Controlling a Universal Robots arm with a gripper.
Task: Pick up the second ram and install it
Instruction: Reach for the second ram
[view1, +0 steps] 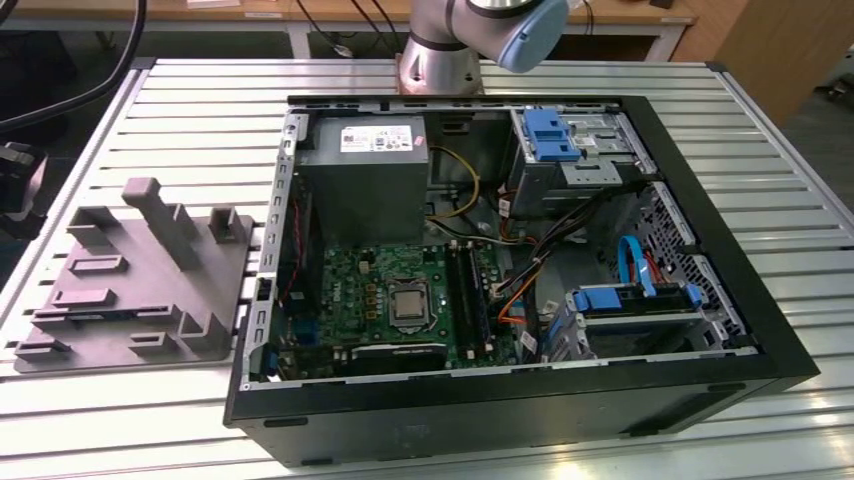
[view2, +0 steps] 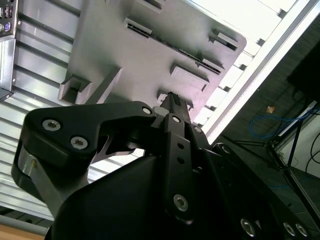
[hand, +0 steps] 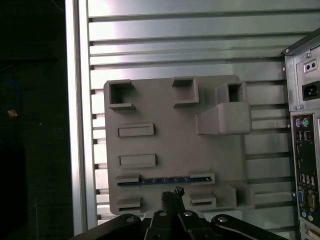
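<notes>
The black body of the gripper is the closest thing in the second wrist view. Its fingers end in a single narrow tip that appears pressed together and holds nothing. In the first wrist view the gripper hangs above the near edge of the grey fixture tray.

The second ram lies on edge in that tray as a thin blue strip, cradled between two low holders. It is just beyond the fingertips and apart from them. The tray rests on the slatted metal table. Beside the tray stands the open computer case, with the green motherboard and its black memory slots inside.

The risks, as I judge them:
- **Fingers shut:** they cannot straddle the stick, so a descent from here would press on its upper edge and could flex or chip the board.
- **Tight grasp zone:** the holders crowd both ends of the stick, so only the middle stretch is free. A grasp that drifts along the stick could strike a holder or take it off-centre, leaving it tilted.
- **Tray uprights:** the tray has tall posts and blocks (plainest in the exterior view), and the wide gripper linkage could catch them if it swings sideways while low.
- **Loose tray:** I see nothing fastening the tray down, so a snag might shift it.
</notes>
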